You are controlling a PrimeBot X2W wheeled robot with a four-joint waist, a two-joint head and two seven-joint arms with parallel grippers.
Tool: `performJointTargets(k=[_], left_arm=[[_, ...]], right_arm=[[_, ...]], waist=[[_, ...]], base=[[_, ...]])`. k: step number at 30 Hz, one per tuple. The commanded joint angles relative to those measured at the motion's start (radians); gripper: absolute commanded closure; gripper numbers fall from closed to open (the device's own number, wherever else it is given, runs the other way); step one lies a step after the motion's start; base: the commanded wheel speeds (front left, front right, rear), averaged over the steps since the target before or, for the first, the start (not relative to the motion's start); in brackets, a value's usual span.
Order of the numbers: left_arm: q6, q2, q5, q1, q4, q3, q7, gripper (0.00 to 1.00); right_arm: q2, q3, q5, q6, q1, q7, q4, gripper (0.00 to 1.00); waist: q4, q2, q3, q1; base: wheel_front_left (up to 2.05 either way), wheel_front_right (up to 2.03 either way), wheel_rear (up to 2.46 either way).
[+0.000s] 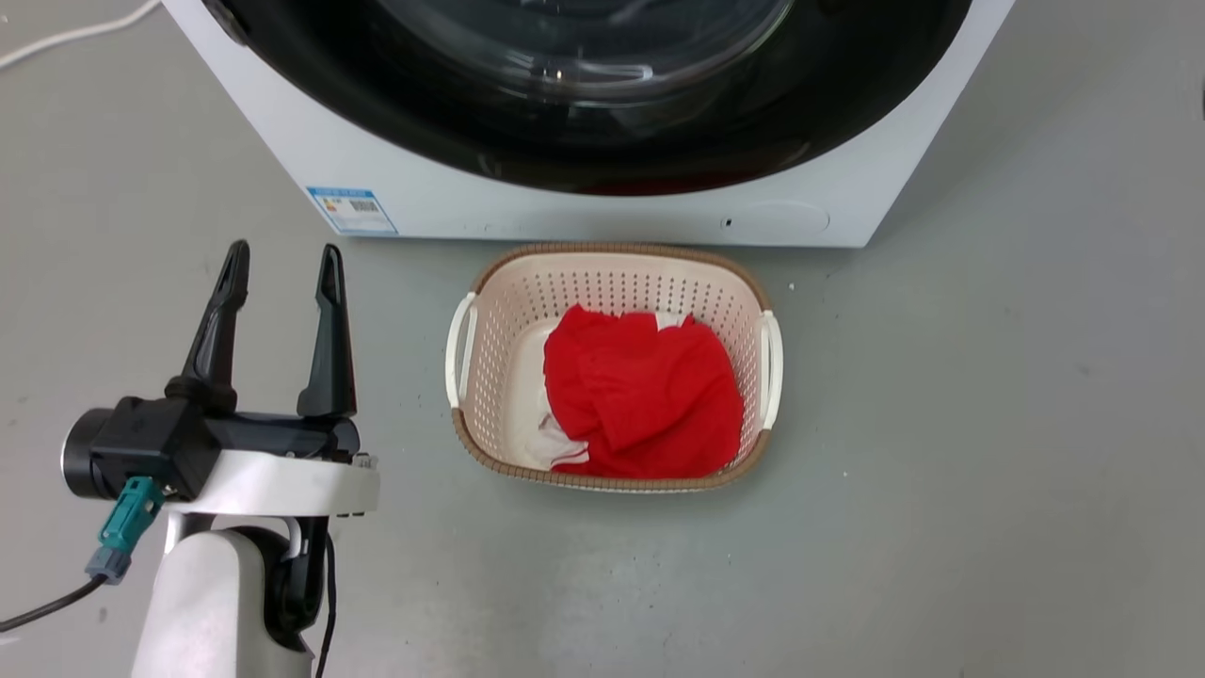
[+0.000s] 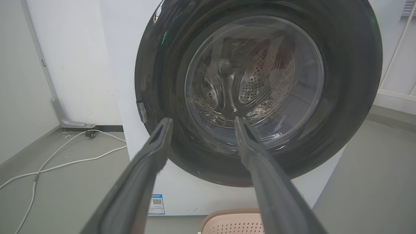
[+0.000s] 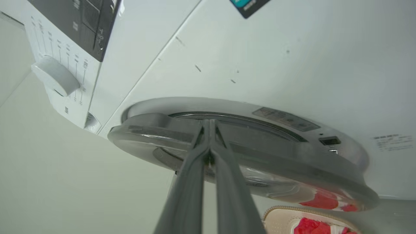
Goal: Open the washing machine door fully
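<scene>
Two grippers, entered first.

Right gripper (image 3: 209, 125): we record its two dark fingers pressed together with no gap. The tips sit at the rim of the washing machine door (image 3: 276, 162), which the right wrist view shows edge-on. Whether they pinch the rim or only rest against it, we cannot tell.

Left gripper (image 1: 282, 254): its fingers are spread apart and hold nothing. It hangs over the grey floor (image 1: 988, 471) at the lower left of the head view, well apart from the machine. In the left wrist view it faces the door.

Door: a glossy black disc with a clear glass bowl at its centre, standing ajar on the white washing machine (image 1: 565, 212). A perforated steel drum (image 2: 256, 81) shows through the glass. A metal hinge (image 2: 142, 111) sits at the door's left edge in the left wrist view. The door is not latched.

Machine front: we list a dark control panel (image 3: 87, 22), a pale dial (image 3: 55, 75) beside it, a blue label (image 1: 350, 209) at one lower corner and a small round white flap (image 1: 781, 218) near the other.

On the floor:
- A perforated cream basket (image 1: 612, 252) with a brown rim stands just before the machine, below the door.
- A red garment (image 1: 650, 395) lies inside the basket.
- A white cable (image 1: 71, 36) lies beside the machine.
</scene>
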Motion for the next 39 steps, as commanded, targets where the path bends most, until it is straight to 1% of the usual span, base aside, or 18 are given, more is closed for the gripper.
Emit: performJointTargets(k=[1,3,5,10,17,20,28,36,39], left_arm=[[0.0,0.005,-0.004,-0.015,-0.004,-0.003,-0.007,0.0],[0.0,0.005,-0.004,-0.025,-0.004,-0.008,-0.007,0.0],[0.0,0.006,-0.006,-0.034,-0.005,-0.011,-0.007,0.0],[0.0,0.004,-0.008,-0.056,-0.01,-0.014,-0.007,0.0],[0.0,0.001,-0.009,-0.082,-0.016,-0.017,-0.007,0.0],[0.0,-0.002,-0.009,-0.089,-0.014,-0.02,-0.007,0.0],[0.0,-0.006,-0.011,-0.103,-0.008,-0.025,-0.007,0.0],[0.0,-0.012,-0.007,-0.082,0.004,-0.022,-0.007,0.0],[0.0,-0.015,-0.004,-0.066,0.009,-0.02,-0.007,0.0]], right_arm=[[0.013,0.011,-0.011,0.0,-0.018,0.017,0.012,1.0],[0.025,0.026,-0.029,0.0,-0.035,0.032,0.021,1.0],[0.029,0.033,-0.042,0.0,-0.051,0.023,0.026,1.0],[0.011,0.033,-0.062,0.0,-0.029,0.008,0.026,1.0],[0.0,0.028,-0.096,0.0,-0.05,-0.009,0.026,1.0],[0.017,0.021,-0.102,0.0,-0.06,0.005,0.026,1.0],[0.041,0.003,-0.11,0.0,-0.077,0.1,0.025,1.0],[0.066,-0.015,-0.09,0.0,-0.045,0.266,0.026,1.0],[0.087,-0.019,-0.08,0.0,-0.022,0.319,0.025,1.0]], waist=[[0.005,0.0,0.022,-0.0001],[0.009,0.0,0.034,-0.0001],[0.013,0.0,0.05,-0.0001],[0.021,0.0,0.089,-0.0001],[0.029,0.0,0.137,-0.0001],[0.029,0.0,0.146,-0.0001],[0.026,0.0,0.154,-0.0001],[0.015,0.0,0.115,-0.0001],[0.011,0.0,0.09,-0.0001]], base=[[0.0,0.0,0.0],[0.0,0.0,0.0],[0.0,0.0,0.0],[0.0,0.0,0.0],[0.0,0.0,0.0],[0.0,0.0,0.0],[0.0,0.0,0.0],[0.0,0.0,0.0],[0.0,0.0,0.0]])
